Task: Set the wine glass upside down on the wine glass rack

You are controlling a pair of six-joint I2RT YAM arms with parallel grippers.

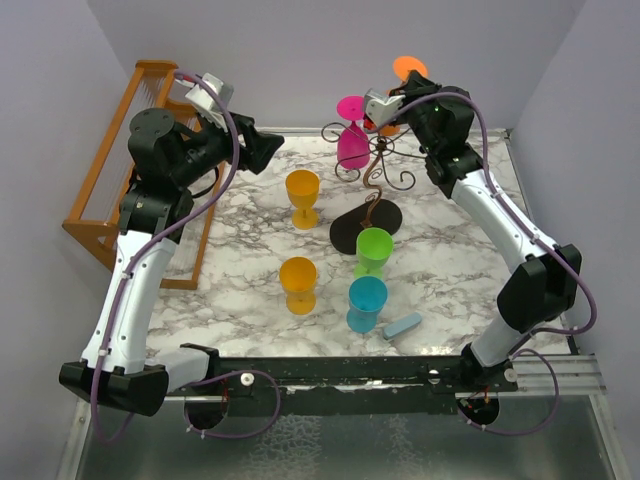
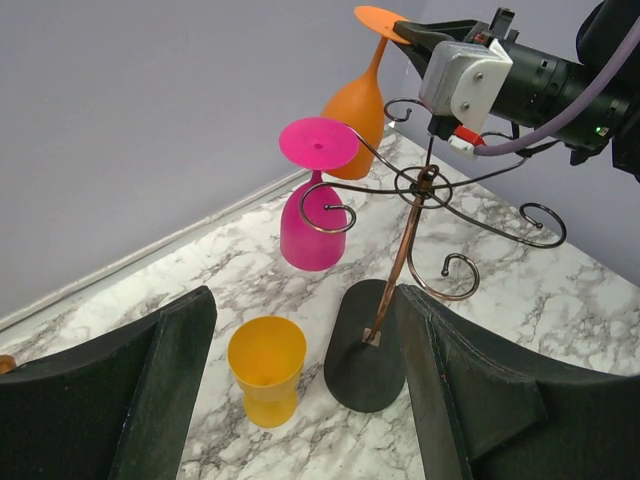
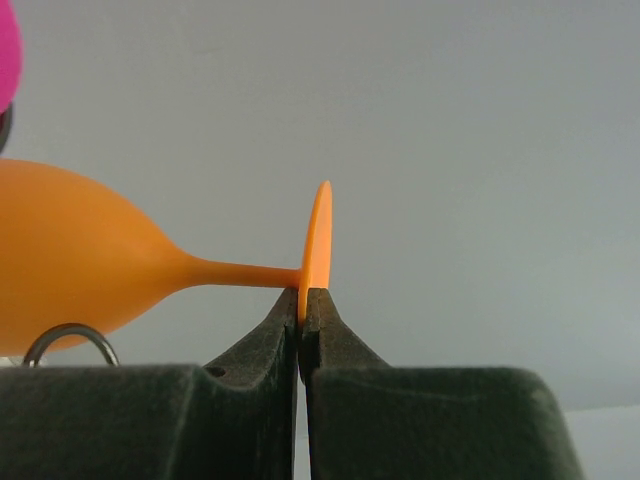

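The orange wine glass [image 2: 357, 110] hangs upside down, foot up, at the far top of the wine glass rack [image 2: 424, 186]. My right gripper [image 3: 302, 298] is shut on the rim of its flat foot [image 3: 319, 232]; the stem and bowl [image 3: 70, 262] stretch left. One curled wire arm [image 3: 68, 338] shows just under the bowl; whether they touch I cannot tell. From the top view the foot [image 1: 408, 68] sits above the right gripper [image 1: 398, 88], over the rack [image 1: 376, 178]. My left gripper [image 2: 305, 385] is open and empty, high above the table left of the rack.
A pink glass [image 1: 352, 140] hangs inverted on the rack's left arm. Two yellow glasses [image 1: 302, 195] [image 1: 298, 283], a green one [image 1: 373, 250] and a blue one [image 1: 366, 303] stand upright on the marble. A small light-blue piece [image 1: 404, 325] lies near the front. A wooden rack [image 1: 115, 175] borders the left.
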